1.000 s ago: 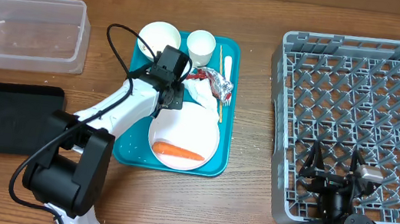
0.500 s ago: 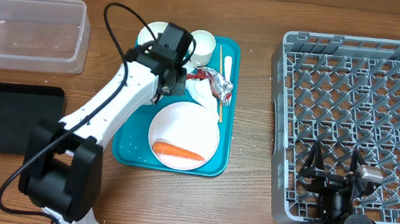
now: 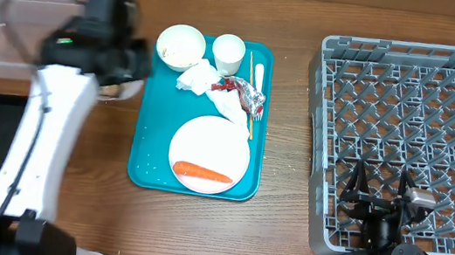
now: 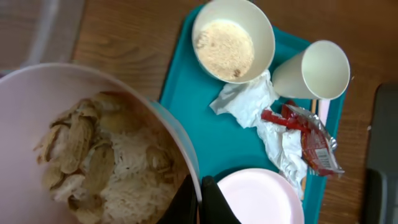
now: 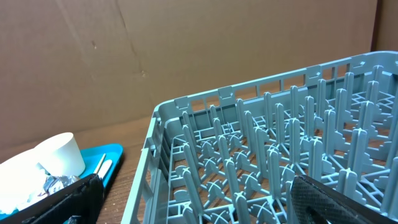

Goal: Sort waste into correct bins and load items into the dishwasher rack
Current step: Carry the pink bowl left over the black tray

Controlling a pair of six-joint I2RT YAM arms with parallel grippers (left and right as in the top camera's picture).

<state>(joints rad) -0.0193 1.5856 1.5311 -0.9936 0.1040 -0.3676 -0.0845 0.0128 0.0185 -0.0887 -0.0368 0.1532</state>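
Pale pink bowl (image 4: 37,93) of peanut-like scraps (image 4: 78,140) and crumbs (image 4: 134,186), its rim clamped by the left gripper (image 4: 200,198), has swung off the teal tray (image 3: 151,135) to the clear tub (image 3: 10,37). The napkins (image 3: 199,79) and carrot (image 3: 201,173) remain on the tray. The right gripper (image 3: 381,187) gapes over the rack (image 3: 441,112).

Your left gripper (image 4: 200,190) pinches the bowl (image 4: 37,93) rim between its fingers; your right gripper's (image 3: 378,187) jaws stand wide apart.

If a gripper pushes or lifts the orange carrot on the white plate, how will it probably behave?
The carrot looks firm and whole, so it would likely stay stiff when lifted. It is round and tapered, lying on its side on the smooth plate, so a push may roll it in a curve.
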